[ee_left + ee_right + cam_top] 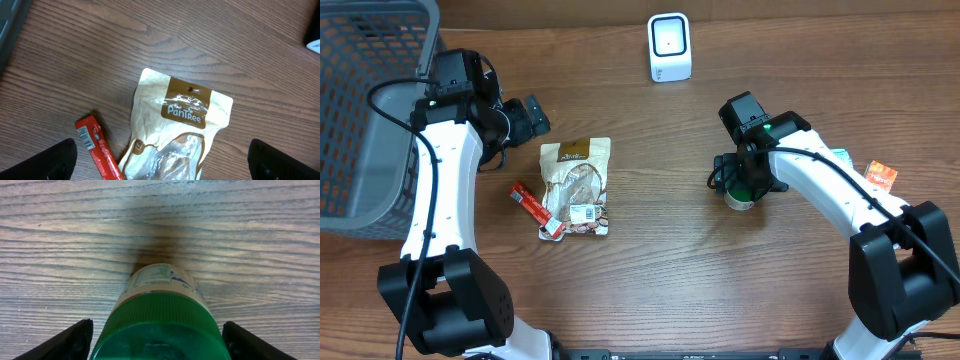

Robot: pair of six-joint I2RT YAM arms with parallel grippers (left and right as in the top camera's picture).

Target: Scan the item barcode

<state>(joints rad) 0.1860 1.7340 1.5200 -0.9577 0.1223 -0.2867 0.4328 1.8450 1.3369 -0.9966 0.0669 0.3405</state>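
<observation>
Right end effector (156,336): straddles green-capped bottle (160,285); grip unclear
Left end effector (162,157): open, empty
Scan: pending; scanner (669,46) well apart

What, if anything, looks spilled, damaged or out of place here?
Nothing stands out. The snack pouch and red stick packet lie flat, the green-capped bottle stands upright, and no spill shows on the table.

Mock shop checkout: barcode scanner (669,47), mesh basket (360,120), snack pouch (576,185).
</observation>
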